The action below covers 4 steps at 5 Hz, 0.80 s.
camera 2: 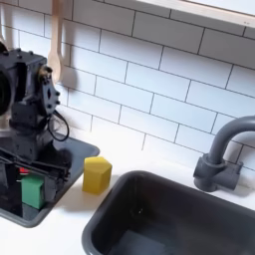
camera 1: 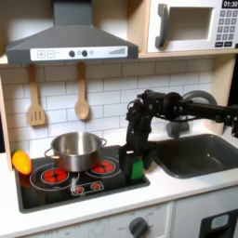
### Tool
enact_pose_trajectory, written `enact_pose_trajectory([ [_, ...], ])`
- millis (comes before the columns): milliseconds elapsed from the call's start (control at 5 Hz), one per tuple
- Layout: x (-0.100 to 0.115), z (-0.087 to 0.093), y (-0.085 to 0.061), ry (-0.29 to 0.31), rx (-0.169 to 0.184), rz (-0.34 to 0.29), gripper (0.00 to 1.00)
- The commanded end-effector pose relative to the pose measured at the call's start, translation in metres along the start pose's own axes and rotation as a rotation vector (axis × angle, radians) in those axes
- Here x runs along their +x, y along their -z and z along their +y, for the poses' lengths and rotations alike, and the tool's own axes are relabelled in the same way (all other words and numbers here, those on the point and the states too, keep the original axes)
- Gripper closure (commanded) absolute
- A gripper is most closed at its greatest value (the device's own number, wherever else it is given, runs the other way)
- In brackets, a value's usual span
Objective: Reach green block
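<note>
The claw (camera 1: 136, 156) hangs low over the green block (camera 1: 137, 170) in the first exterior view, at the right edge of the black stove top (camera 1: 56, 195). The claw is wide open, but I cannot tell if it touches the block. In the second exterior view the green block (camera 2: 32, 191) sits on the stove, and a yellow block (camera 2: 97, 174) stands near it on the white desk (camera 2: 60, 234), just beside the sink (camera 2: 164, 224). A steel pot (camera 1: 74, 149) sits on the stove, well apart.

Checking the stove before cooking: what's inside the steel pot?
The steel pot sits on the stovetop. Its open top shows only bare inner wall; the bottom is hidden by the rim, so contents cannot be confirmed.
</note>
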<state>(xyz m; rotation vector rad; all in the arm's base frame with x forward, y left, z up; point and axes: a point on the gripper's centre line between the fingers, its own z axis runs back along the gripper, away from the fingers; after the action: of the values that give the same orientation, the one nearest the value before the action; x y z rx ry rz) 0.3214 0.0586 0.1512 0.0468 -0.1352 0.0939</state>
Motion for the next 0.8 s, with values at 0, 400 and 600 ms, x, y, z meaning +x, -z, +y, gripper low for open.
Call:
enact_pose_trajectory([
  [0, 0.0053, -0.0002, 0.0094, -0.001, 0.007, 0.019, 0.0],
  [400, 0.0064, -0.0027, 0.0145, 0.001, 0.002, 0.042, 0.0],
  [600, 0.0033, -0.0069, 0.0181, 0.009, -0.003, 0.064, 0.0],
])
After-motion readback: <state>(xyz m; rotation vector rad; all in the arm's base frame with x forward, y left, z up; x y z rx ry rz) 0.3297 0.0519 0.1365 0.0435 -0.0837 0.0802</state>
